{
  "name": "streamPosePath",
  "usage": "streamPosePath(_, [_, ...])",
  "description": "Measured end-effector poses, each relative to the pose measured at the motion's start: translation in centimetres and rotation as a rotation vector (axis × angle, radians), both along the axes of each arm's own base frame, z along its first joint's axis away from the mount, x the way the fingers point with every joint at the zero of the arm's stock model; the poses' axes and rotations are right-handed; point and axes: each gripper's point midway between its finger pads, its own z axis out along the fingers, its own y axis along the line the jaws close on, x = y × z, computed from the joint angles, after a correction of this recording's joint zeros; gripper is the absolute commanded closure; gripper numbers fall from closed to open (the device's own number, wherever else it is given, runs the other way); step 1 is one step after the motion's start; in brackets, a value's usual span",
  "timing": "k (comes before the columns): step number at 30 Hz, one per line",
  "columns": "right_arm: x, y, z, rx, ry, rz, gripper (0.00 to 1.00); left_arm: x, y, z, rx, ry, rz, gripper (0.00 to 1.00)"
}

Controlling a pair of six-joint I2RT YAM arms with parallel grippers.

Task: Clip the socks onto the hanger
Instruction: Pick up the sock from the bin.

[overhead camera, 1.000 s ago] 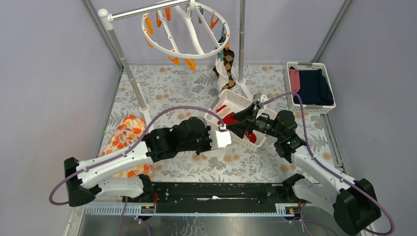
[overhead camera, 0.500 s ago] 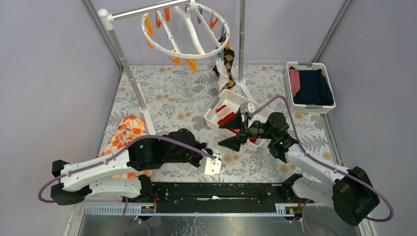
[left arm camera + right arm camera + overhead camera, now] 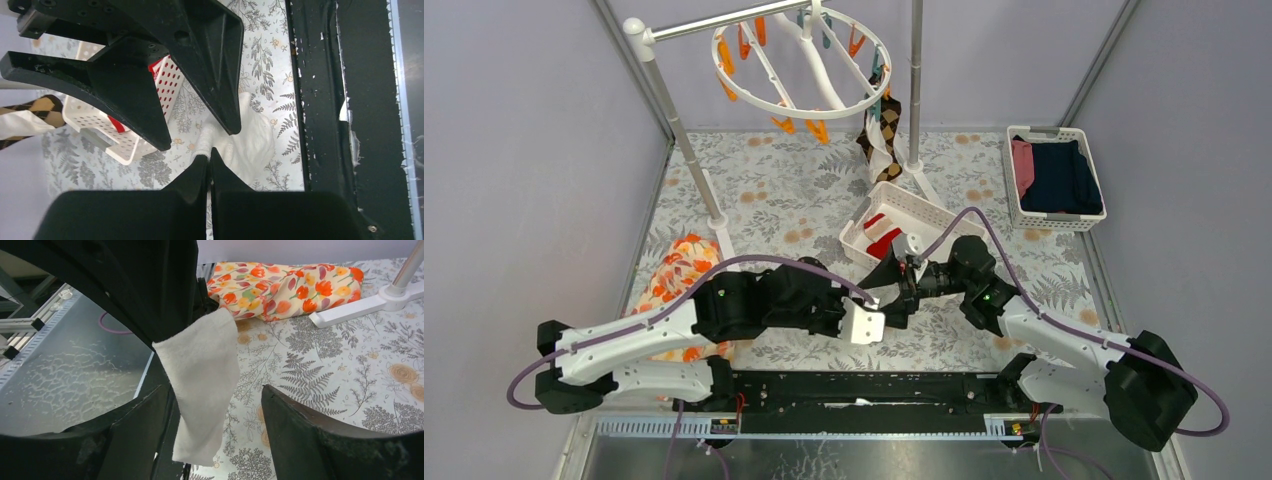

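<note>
Top cam: L gripper (image 3: 852, 308) clamped tight on whitish sock (image 3: 864, 325) between the arms, R gripper (image 3: 892, 292) spread wide just beside it; L wrist: jaws pinch sock's cuff; R wrist: sock dangles between parted fingers (image 3: 300, 425).

Plain whitish sock (image 3: 202, 385), no pattern. Brown-and-tan argyle diamonds with dark lines on the hanging sock (image 3: 882, 130). Red and beige socks (image 3: 884, 242) in a white perforated basket (image 3: 924, 212). White hanger (image 3: 819, 70) with orange pegs (image 3: 816, 130) and teal pegs (image 3: 878, 82). Grey ferns and tan blossoms across the pale table cover (image 3: 774, 190). Orange, red and yellow tulips on the cream cloth (image 3: 285, 287). Navy and pink clothes (image 3: 1059, 175) in the 2nd white basket (image 3: 1064, 221).
</note>
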Motion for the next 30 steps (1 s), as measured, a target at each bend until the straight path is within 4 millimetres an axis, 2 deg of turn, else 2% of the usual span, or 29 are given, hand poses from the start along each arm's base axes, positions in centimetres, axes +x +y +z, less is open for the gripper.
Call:
streamPosePath(5, [0.1,0.1,-0.4,-0.018,-0.004,-0.019,0.48,0.7,0.1,-0.3,-0.010,0.066,0.086,1.00])
streamPosePath(9, [0.4,0.1,-0.5,-0.031,-0.022,-0.040,0.71,1.7,0.2,0.5,-0.065,0.092,0.153,1.00])
streamPosePath(11, [0.5,0.1,-0.5,-0.031,-0.031,-0.041,0.87,2.1,0.2,1.1,-0.099,0.100,0.179,1.00])
streamPosePath(12, [0.5,0.1,-0.5,-0.030,-0.035,-0.040,0.95,2.3,0.2,1.4,-0.121,0.104,0.192,0.98])
streamPosePath(13, [0.4,0.1,-0.4,-0.030,-0.037,-0.038,1.00,2.5,0.1,1.7,-0.139,0.110,0.203,0.89])
streamPosePath(15, [0.4,0.2,-0.5,-0.031,-0.035,-0.038,1.00,2.9,0.0,1.9,-0.180,0.129,0.241,0.73])
streamPosePath(17, [0.7,0.2,-0.5,-0.040,-0.036,-0.055,1.00,3.3,-0.1,1.8,-0.216,0.150,0.287,0.42])
streamPosePath(18, [1.0,0.1,-0.6,-0.050,-0.039,-0.079,1.00,3.6,0.0,1.6,-0.241,0.170,0.328,0.30])
streamPosePath(19, [1.4,0.0,-0.6,-0.061,-0.046,-0.104,1.00,3.9,0.2,1.4,-0.262,0.185,0.368,0.25])
streamPosePath(22, [2.7,-0.6,-0.4,-0.084,-0.081,-0.199,1.00,5.0,1.1,1.4,-0.381,0.264,0.528,0.15])
streamPosePath(30, [6.4,-3.3,1.8,-0.068,-0.280,-0.475,1.00,6.8,4.7,4.2,-0.878,0.578,0.815,0.14])
